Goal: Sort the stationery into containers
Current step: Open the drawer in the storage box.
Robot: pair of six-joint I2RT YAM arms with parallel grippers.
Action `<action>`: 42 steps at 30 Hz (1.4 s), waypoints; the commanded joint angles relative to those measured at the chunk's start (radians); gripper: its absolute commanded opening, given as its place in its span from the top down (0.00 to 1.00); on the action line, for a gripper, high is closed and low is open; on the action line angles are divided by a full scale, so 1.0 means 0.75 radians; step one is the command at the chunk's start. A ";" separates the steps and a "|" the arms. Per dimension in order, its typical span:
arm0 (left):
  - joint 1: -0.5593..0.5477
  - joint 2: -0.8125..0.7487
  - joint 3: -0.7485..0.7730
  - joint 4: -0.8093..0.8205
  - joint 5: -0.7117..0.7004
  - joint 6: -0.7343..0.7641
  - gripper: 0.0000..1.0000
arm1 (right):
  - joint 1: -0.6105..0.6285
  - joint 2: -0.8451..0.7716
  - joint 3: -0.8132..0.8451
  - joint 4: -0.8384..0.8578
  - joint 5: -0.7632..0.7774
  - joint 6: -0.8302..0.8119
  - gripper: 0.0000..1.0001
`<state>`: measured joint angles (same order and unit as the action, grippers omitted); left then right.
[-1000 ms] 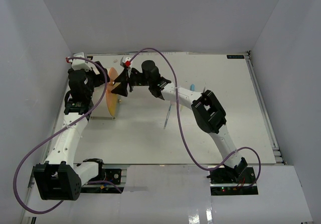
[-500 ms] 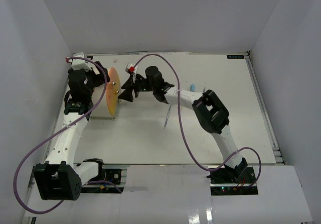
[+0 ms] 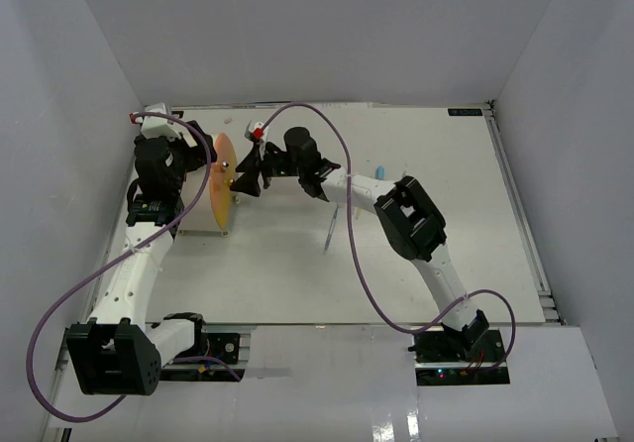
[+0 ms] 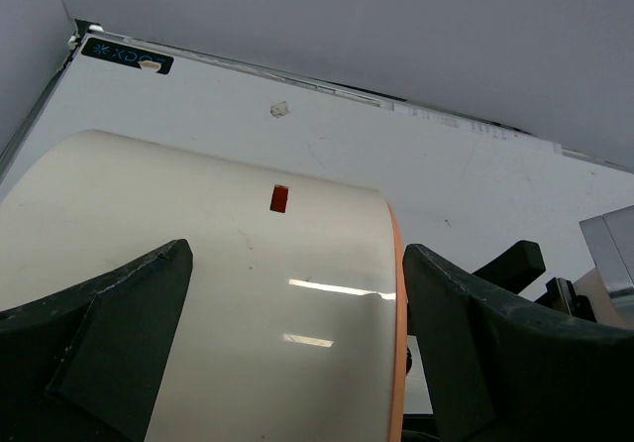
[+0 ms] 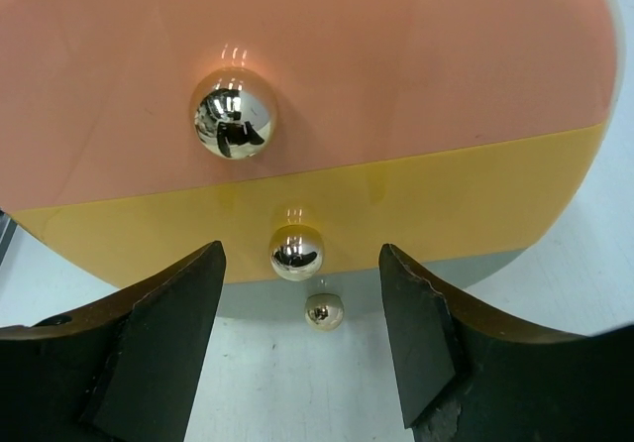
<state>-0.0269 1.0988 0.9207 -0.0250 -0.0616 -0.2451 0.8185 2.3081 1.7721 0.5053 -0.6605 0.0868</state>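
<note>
The right gripper [image 3: 242, 178] has closed back in on the drum's orange face [image 3: 221, 153] after sitting further off half a second ago. Its jaws are apart and hold nothing, with the middle brass knob [image 5: 296, 252] just ahead between them. The left gripper [image 4: 297, 348] is unchanged, spread wide astride the cream drum [image 4: 198, 254]. A thin pen [image 3: 332, 232] and a light blue marker [image 3: 377, 171] lie on the table [image 3: 446, 244], right of the drum.

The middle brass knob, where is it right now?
In the right wrist view the middle brass knob sits on the yellow band, framed between the open fingers of the right gripper, below the large knob.
</note>
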 commanded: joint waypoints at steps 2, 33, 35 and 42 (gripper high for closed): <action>0.005 0.028 -0.013 -0.161 0.051 -0.039 0.02 | 0.005 0.044 0.102 0.046 -0.050 0.007 0.31; 0.007 0.028 -0.013 -0.163 0.058 -0.041 0.02 | 0.023 0.085 0.149 0.018 -0.091 0.005 0.75; 0.007 0.028 -0.013 -0.165 0.058 -0.041 0.02 | 0.021 0.052 0.098 0.024 -0.083 -0.003 0.81; 0.007 0.026 -0.013 -0.165 0.058 -0.039 0.02 | -0.024 -0.052 -0.080 0.079 -0.105 0.009 0.92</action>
<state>-0.0216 1.0988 0.9211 -0.0254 -0.0429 -0.2478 0.8169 2.3383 1.7714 0.5526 -0.7094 0.0975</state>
